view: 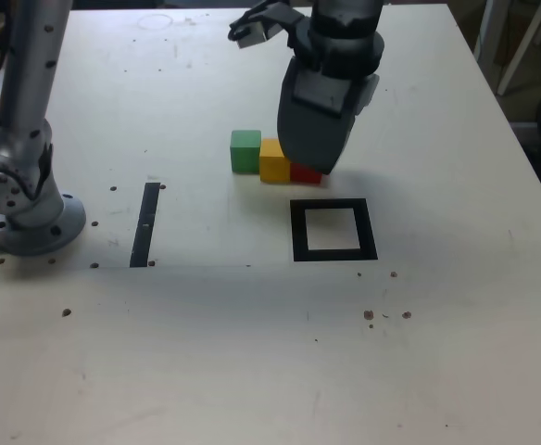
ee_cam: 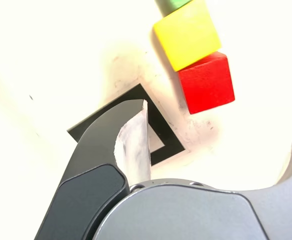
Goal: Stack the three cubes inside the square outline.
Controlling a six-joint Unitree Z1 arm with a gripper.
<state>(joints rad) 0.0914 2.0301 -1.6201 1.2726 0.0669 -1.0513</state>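
Green cube: a small, plain green cube [view: 245, 151] sits on the pale tabletop [view: 187, 343], at the exterior view's left end of a short row of three; the wrist view shows only part of it.
Yellow cube: a small, plain yellow-orange cube [view: 272, 161] lies in the middle of the row, up against the green one and meeting the red one.
Red cube: a small, plain red cube [ee_cam: 207, 84] is at the row's other end, partly hidden behind the gripper in the exterior view; in the wrist view it is turned slightly out of line with the yellow one.
Stacking: all three cubes lie side by side at table level, outside the square outline.
Square outline: a thick black square frame with a pale interior [view: 299, 232] lies flat on the tabletop, near the red cube and apart from it. The exterior view shows bare surface within it.
Gripper: the dark grey gripper [ee_cam: 223, 120] stands wide, its curved fingers well apart with nothing between them. In the wrist view one finger covers part of the outline.
Black strip: a straight, flat black strip [view: 145, 224] lies between the round grey base [view: 50, 238] and the outline, in the exterior view.
Tabletop marks: small dark spots dot the pale surface.
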